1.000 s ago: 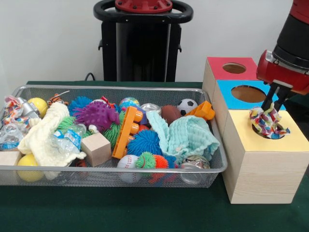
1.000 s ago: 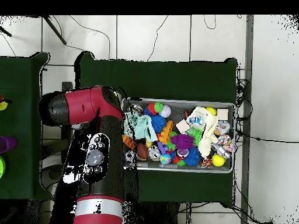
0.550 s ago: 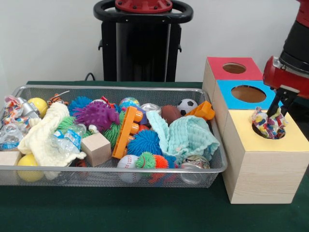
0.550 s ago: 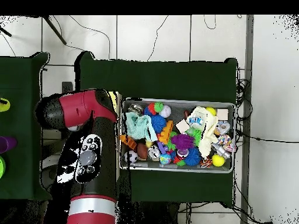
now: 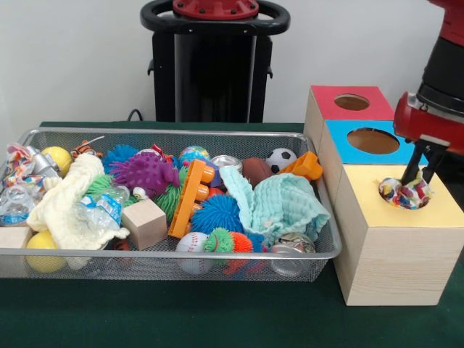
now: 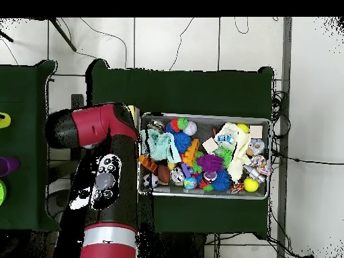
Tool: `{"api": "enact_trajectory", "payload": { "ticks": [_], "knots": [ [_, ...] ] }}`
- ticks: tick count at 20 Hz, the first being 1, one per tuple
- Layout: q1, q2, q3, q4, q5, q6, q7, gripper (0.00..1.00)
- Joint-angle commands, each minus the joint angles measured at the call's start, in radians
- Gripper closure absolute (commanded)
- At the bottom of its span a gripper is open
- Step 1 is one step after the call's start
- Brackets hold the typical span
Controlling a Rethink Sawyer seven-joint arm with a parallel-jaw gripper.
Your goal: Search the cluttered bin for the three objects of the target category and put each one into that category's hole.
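Front camera: low, close, across table. Overhead: high, straight down. Both share bin point(image 5: 328, 239) point(image 6: 263, 121).

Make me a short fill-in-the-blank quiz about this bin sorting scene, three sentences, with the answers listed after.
1. The gripper is lowering a multicoloured cloth into the hole of the box with the ____ top.
2. Between that box and the red-topped box stands one with a ____ top.
3. In the wire bin, the black and white ball near the far wall is a miniature ____ ball.

Answers: yellow; blue; soccer
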Motion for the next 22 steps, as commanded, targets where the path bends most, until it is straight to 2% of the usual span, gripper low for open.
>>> {"api": "enact_trajectory", "payload": {
  "ticks": [1,9,12,22],
  "knots": [
    [-0.036,0.045,0.046,0.124,-0.048,-0.081,0.041,1.00],
    [-0.037,0.054,0.043,0.138,-0.058,-0.125,0.036,1.00],
    [-0.047,0.070,0.047,0.113,-0.057,-0.118,0.020,1.00],
    [-0.051,0.104,0.052,0.126,-0.053,-0.180,0.037,1.00]
  ]
}}
